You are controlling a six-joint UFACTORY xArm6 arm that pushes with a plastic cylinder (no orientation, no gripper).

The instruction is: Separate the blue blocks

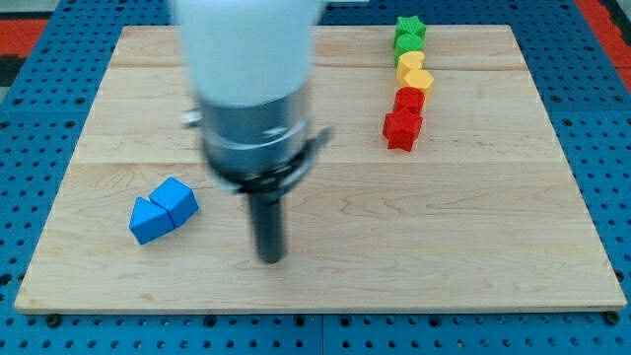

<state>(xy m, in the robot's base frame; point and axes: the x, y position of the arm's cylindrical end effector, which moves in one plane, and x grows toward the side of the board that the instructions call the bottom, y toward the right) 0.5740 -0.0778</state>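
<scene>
Two blue blocks lie touching at the view's lower left of the wooden board (473,247): a blue triangular block (148,221) and a blue cube-like block (177,198) just up and right of it. My tip (270,259) is low over the board to the right of the pair, about a block and a half's width away from them, not touching either.
A line of blocks runs down the view's upper right: a green star (410,27), a green block (406,43), a yellow heart (410,61), a yellow block (416,79), a red block (409,100) and a red star (401,128).
</scene>
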